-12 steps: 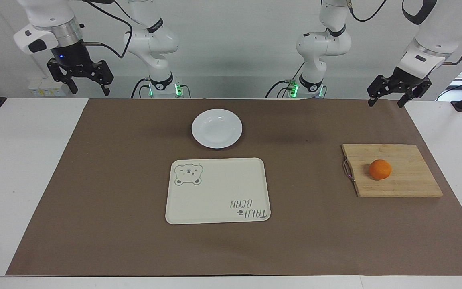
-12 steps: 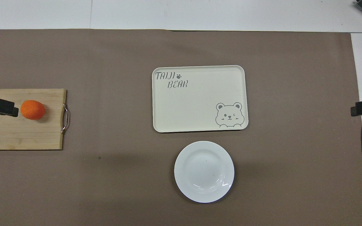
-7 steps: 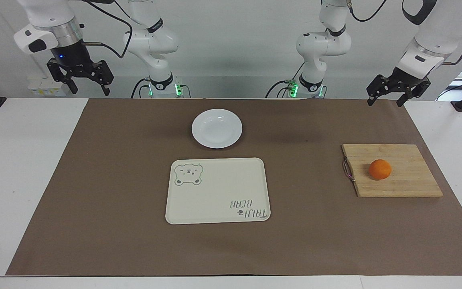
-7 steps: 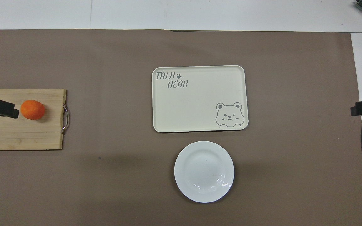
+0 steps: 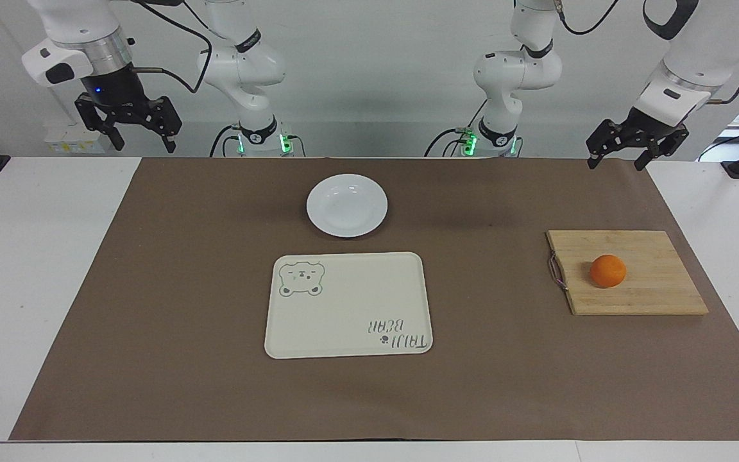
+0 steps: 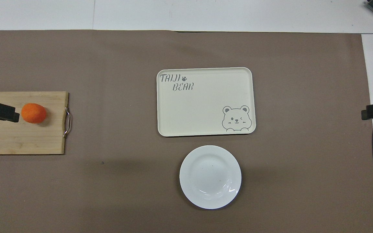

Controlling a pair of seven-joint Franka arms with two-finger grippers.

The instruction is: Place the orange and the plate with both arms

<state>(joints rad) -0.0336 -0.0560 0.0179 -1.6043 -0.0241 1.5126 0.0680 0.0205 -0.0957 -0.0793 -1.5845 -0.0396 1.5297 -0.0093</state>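
Two white Franka arms hang raised at the robots' edge of a table covered with a brown mat. The left gripper, its black fingers spread with nothing between them, hovers high over the mat at the left arm's end; straight below it lies a bamboo cutting board, its long axis running across the table and its metal handle on the short edge facing the middle. The orange sits on that board, near its centre and well clear of the gripper; from overhead it looks slightly oval, its longer axis lying along the board's length. The right gripper, fingers likewise spread and empty, hovers high above the mat at the right arm's end. Well inward of it, the round white plate rests flat and right side up on the mat. Just beside the plate, farther from the robots, lies a cream tray printed with a bear face and "TAIJI BEAR", its long sides running across the table, bare.
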